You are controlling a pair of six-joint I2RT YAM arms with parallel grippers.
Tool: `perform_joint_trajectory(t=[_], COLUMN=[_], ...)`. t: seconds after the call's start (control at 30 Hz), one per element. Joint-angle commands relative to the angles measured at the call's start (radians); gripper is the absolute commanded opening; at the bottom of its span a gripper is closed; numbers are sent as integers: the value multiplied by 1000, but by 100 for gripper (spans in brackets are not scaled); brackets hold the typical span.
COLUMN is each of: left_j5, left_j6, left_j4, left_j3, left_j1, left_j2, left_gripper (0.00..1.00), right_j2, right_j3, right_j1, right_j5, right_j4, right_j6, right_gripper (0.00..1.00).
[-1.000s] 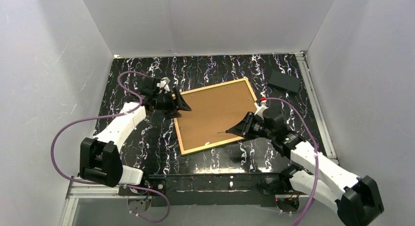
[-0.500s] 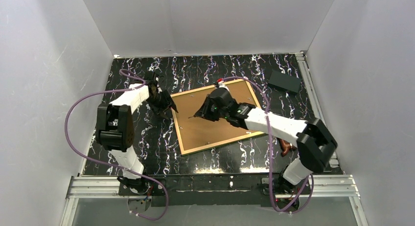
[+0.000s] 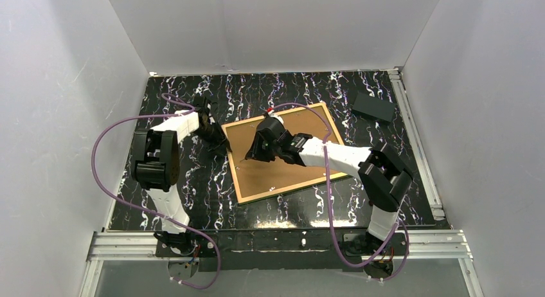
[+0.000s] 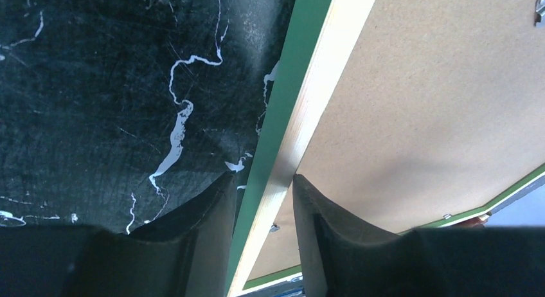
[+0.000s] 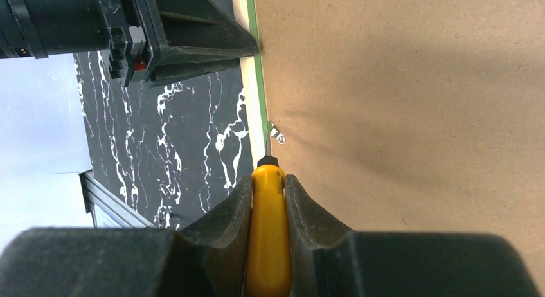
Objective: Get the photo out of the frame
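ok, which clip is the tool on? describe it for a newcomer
Find the brown backing board in the green frame on the black table. On the rail that the left end effector straddles sits a small silver clip. Unlike the other clips, it has the tip of the yellow-handled tool, held by the right end effector, right at it.

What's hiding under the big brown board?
The frame shows only as a green and pale wood rim around the board. The board covers everything beneath it, so the photo cannot be seen from here.
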State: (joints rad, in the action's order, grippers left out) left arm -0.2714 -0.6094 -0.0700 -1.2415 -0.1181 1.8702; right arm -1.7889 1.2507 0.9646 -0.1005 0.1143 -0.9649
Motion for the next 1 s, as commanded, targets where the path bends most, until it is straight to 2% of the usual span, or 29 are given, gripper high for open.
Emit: perform_joint_trajectory(t=[0.0,0.07,0.2,0.53,0.97], left_j5=[-3,-7,5,42,41], left_j6=[23,31,42,45,50], left_j4=[-82,-83,-85,-105,-112], left_j3=[-11,-15,-12,-4,-6], left_j1=[-12,-19,-31,-31,-32], left_j2=[20,27,26,34,30], left_gripper=[39,45,44,16,0], right_j2=[-17,-26,-48,-81,-117], right_j3=[57,62,76,142,195], right_j1=[14,18,29,63,98], right_j5=[1,13,34,-85,-142], right_j4=[-19,-23,-29,97,154], right_j6=[12,16,17,40,85], right_gripper=[1,1,1,1,1])
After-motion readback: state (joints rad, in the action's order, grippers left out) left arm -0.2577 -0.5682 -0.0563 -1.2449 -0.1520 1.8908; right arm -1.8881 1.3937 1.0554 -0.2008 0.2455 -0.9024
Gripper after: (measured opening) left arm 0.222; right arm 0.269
